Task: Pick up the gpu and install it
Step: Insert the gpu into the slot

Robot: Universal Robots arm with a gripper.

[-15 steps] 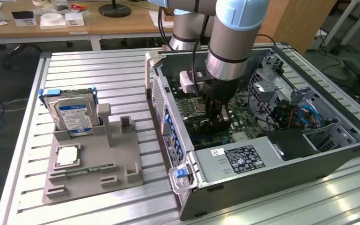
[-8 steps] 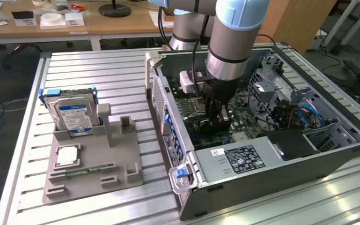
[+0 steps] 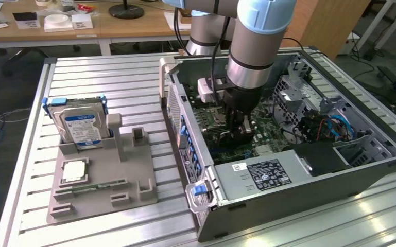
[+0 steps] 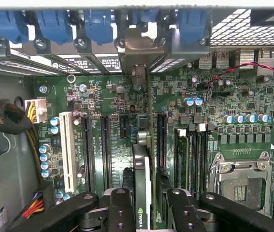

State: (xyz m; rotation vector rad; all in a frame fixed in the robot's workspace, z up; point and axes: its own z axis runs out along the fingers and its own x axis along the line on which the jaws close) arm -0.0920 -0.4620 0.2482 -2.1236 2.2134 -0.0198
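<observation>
In the wrist view the gripper (image 4: pixel 144 205) stands part open, its two black fingers (image 4: pixel 120 210) pressed against the flat sides of the gpu (image 4: pixel 142 193), which it holds on edge between them. The card runs away from the camera along a line between two black slots (image 4: pixel 105 145) on the green board (image 4: pixel 199 130), its silver bracket (image 4: pixel 141 48) reaching the rear wall of the case by the blue clips (image 4: pixel 98 24). Whether the card's edge is seated in a slot cannot be told. Beside the card on the board are the white slot (image 4: pixel 68 150), the memory slots (image 4: pixel 194 154) and the bare CPU socket (image 4: pixel 240 181); a sleeved cable bundle (image 4: pixel 8 118) lies on the case floor beyond the white slot.

In the exterior view the arm (image 3: pixel 259 46) comes down from 12 o'clock into the open case (image 3: pixel 308 175), which lies on its side on the slatted table (image 3: pixel 101 77). The gripper (image 3: pixel 238 123) is low over the board at the picture's centre. At 5 o'clock from it sits the power supply (image 3: pixel 267 175) with its label up. At 9 o'clock, well apart from the case, a grey parts tray (image 3: pixel 95 190) holds an upright hard drive (image 3: pixel 81 126) in a blue frame, a small square chip (image 3: pixel 74 171) and a memory stick (image 3: pixel 101 186) standing on its long edge. At 11 o'clock, far off, is a wooden desk (image 3: pixel 81 28).
</observation>
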